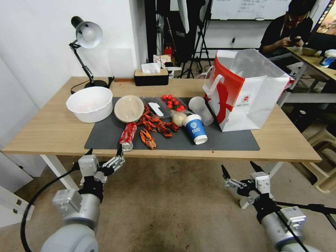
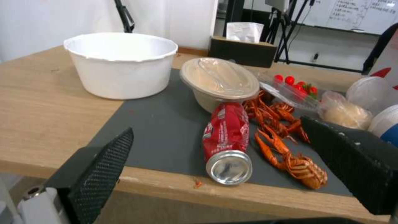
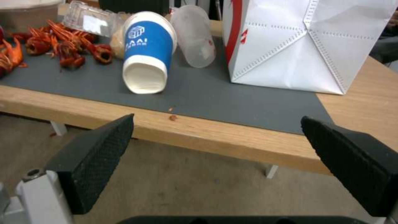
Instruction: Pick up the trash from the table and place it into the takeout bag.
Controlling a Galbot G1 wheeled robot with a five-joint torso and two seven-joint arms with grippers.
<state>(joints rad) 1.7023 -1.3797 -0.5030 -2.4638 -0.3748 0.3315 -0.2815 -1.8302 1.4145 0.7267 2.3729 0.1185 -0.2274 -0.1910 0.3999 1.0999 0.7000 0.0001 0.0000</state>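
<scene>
Dented red soda can [image 2: 226, 141] on side, label perhaps crumpled.

white tub [image 1: 90, 103], crayfish [image 1: 155, 124], desk lamp [image 1: 86, 42]

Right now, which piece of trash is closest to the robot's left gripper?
The red soda can. It lies on its side at the mat's front edge, just beyond the open left gripper; the cups lie farther right.

Silver-grey arms, black cables, white wrist blocks, black textured jaws.
</scene>
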